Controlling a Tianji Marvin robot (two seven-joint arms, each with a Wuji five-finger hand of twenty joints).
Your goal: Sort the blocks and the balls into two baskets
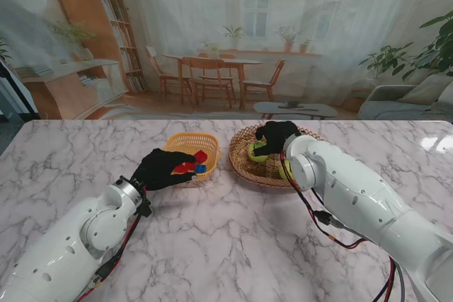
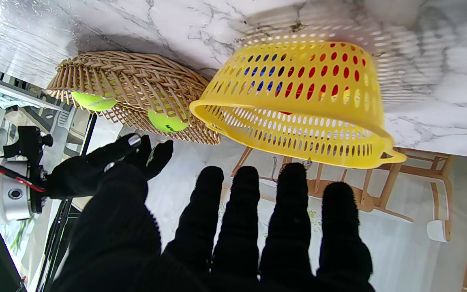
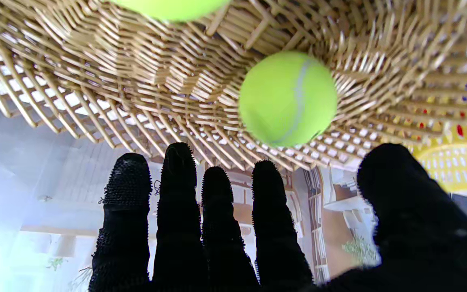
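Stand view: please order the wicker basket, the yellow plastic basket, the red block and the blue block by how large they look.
1. wicker basket, partly hidden by the right hand
2. yellow plastic basket
3. red block
4. blue block

The left hand covers part of the blocks, so their order is unsure.

No legible text, seemingly.

At frame centre we see two baskets side by side — the plastic basket left holding blocks, the wicker basket right holding balls.
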